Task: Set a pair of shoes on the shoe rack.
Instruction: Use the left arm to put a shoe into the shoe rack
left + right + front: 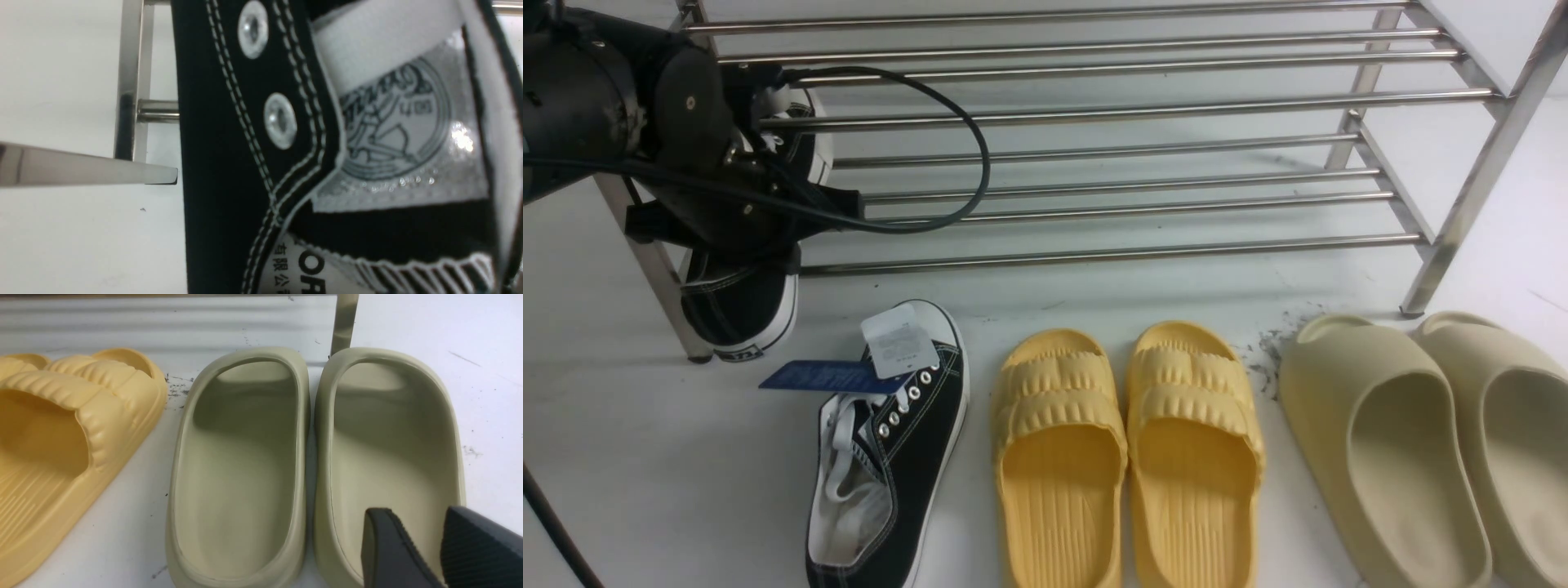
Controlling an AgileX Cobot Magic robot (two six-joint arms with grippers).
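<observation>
Yellow slides (1127,457) beside beige slides (1429,449), not touching

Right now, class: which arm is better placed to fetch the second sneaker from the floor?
Left. Its arm is by the rack, near that sneaker; the right pincer hangs over the beige slides.

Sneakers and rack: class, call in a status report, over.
Left gripper on one sneaker at the rack's left end. Right gripper part open, empty, over beige slides. Second sneaker on floor. Nothing blocking.
</observation>
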